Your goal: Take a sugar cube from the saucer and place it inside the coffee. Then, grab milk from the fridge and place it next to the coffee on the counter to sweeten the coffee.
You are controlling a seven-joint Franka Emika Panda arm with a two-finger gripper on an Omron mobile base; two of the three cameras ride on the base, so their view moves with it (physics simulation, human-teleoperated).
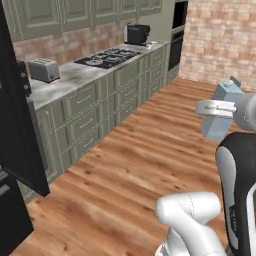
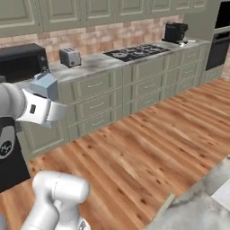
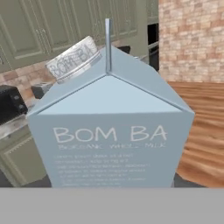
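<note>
Jaws clamp the milk carton [image 3: 111, 131], held aloft over the floor at 3 o'clock in the left base view. Keep it upright while carrying toward the coffee machine [image 1: 138, 34] on the worktop [image 1: 75, 77].

Base views flanking counter [image 1: 75, 77]; hand view close.

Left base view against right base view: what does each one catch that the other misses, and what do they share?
Left base view alone: the open black fridge door at the left edge. Right base view alone: a marble corner at lower right. Both: the gripper holding the milk, the black microwave, the toaster, the hob, the coffee machine and the wooden floor.
</note>
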